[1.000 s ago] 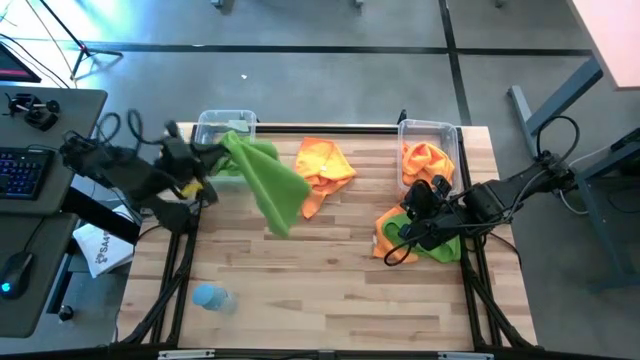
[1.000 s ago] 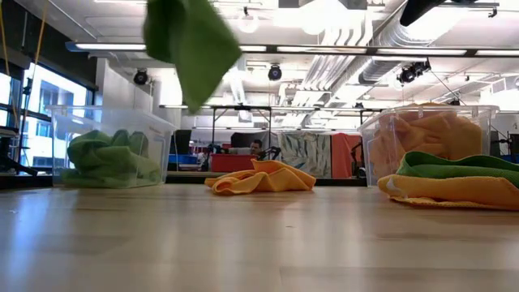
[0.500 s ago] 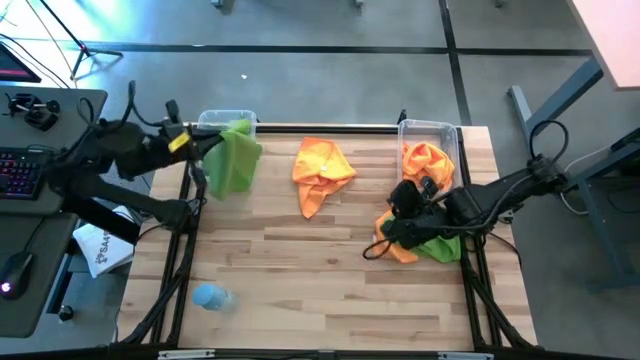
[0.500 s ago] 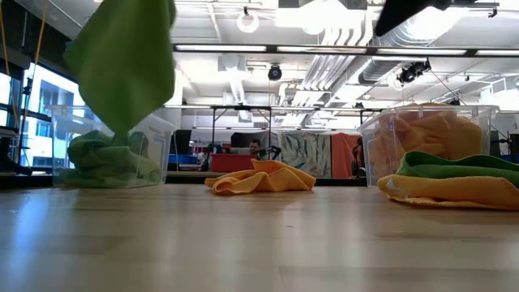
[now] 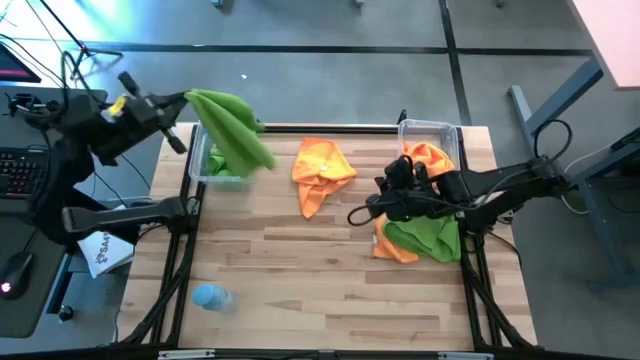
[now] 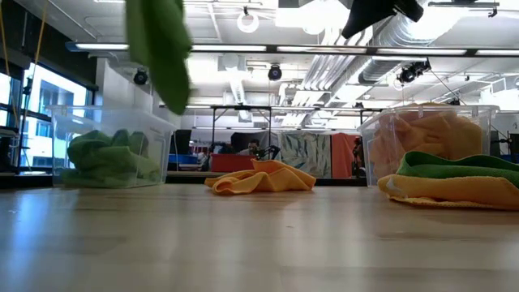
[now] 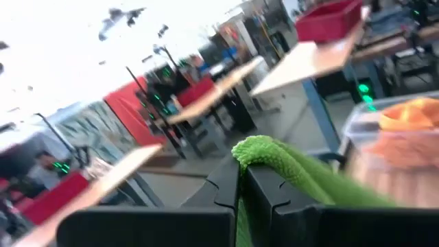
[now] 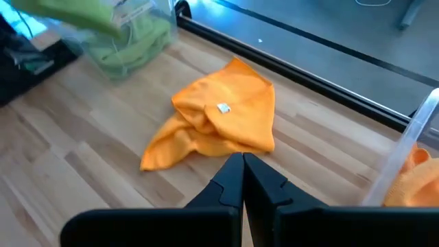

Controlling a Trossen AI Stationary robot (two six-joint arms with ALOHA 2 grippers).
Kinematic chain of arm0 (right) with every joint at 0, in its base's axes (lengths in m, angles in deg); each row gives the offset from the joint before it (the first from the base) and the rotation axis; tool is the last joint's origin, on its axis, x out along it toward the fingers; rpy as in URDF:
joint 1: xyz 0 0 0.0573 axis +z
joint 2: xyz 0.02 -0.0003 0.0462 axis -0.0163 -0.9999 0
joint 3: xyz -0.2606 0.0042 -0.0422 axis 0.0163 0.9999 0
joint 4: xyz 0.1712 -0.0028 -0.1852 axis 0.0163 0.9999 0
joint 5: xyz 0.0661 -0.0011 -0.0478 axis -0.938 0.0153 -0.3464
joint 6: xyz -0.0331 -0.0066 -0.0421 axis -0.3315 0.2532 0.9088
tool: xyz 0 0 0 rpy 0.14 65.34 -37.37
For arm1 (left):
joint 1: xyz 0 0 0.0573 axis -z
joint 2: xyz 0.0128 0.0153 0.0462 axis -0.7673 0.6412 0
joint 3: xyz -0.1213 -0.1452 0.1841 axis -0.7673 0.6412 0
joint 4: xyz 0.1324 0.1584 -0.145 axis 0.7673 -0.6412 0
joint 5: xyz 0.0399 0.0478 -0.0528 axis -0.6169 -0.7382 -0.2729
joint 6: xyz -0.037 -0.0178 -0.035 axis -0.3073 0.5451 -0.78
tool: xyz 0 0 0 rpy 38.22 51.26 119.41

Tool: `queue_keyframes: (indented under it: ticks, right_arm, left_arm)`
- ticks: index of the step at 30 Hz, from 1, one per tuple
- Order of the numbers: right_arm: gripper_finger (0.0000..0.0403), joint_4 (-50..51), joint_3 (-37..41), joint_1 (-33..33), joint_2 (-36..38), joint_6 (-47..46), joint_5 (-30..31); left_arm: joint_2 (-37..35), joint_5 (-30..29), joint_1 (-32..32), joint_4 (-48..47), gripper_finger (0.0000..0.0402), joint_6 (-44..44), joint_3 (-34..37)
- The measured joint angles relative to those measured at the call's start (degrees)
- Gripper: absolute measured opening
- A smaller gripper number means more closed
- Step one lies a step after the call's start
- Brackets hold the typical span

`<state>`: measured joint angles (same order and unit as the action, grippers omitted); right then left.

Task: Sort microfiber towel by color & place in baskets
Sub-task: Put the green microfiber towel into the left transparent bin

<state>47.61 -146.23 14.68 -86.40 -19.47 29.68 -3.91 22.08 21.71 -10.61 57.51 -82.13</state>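
My left gripper (image 5: pixel 188 100) is shut on a bright green towel (image 5: pixel 233 135), high above the left clear basket (image 5: pixel 203 172). That basket holds more green towels (image 6: pixel 109 158). The held towel also shows high up in the low view (image 6: pixel 159 45). My right gripper (image 8: pixel 243 166) is shut and empty. It hovers over the table (image 5: pixel 354 214) just right of a crumpled orange towel (image 5: pixel 322 170) lying at the table's middle. The right basket (image 5: pixel 447 128) holds orange towels. A green towel (image 5: pixel 428 232) lies on an orange one (image 5: pixel 388 245) beside it. My left gripper pinches a bunched upper fold of the green towel (image 7: pixel 259 149) between its two fingers, coming roughly level from the table's left side. The towel is lifted clear and hangs slack below the fingers, over the left basket.
A small pale blue bottle (image 5: pixel 210 297) lies near the table's near-left corner. Bare wood spreads across the near half of the table (image 5: pixel 320 290). A desk with a keyboard (image 5: pixel 25 170) stands to the left of the table.
My left gripper has risen and swung toward the table's far-left corner, still shut on the green towel. The towel, flung out over the table a second ago, now hangs over the left basket. My right gripper has moved slightly left toward the middle orange towel.
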Motion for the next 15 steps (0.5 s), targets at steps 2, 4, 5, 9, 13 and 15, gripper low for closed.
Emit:
queue_keyframes:
  ticks: [2, 4, 5, 9, 13, 15]
  right_arm:
    - [0.0, -1.0, 0.0, -0.6, 0.0, 0.9, -0.1]
    - [0.0, -2.2, 0.0, -1.1, 0.0, 2.0, -0.6]
    - [0.0, -2.8, 0.0, -1.4, 0.0, 2.4, -0.9]
    - [0.0, -4.3, 0.0, -1.8, 0.0, 3.0, -1.2]
    - [0.0, -4.4, 0.0, -1.8, 0.0, 3.0, -1.2]
    - [0.0, -4.4, 0.0, -1.8, 0.0, 3.0, -1.2]
  left_arm:
    - [-0.3, 2.8, -2.7, 0.3, 0.0, 0.8, 0.0]
    - [0.6, 5.0, -4.6, -0.1, 0.0, 1.1, 0.0]
    - [1.5, 5.9, -5.5, -0.6, 0.0, 1.2, 0.0]
    - [6.4, 7.1, -8.4, -5.0, 0.0, 1.1, 0.0]
    - [11.1, 4.2, -12.1, -9.3, 0.0, -2.0, 0.1]
    - [12.1, 0.9, -14.3, -10.5, 0.0, -4.8, 0.1]
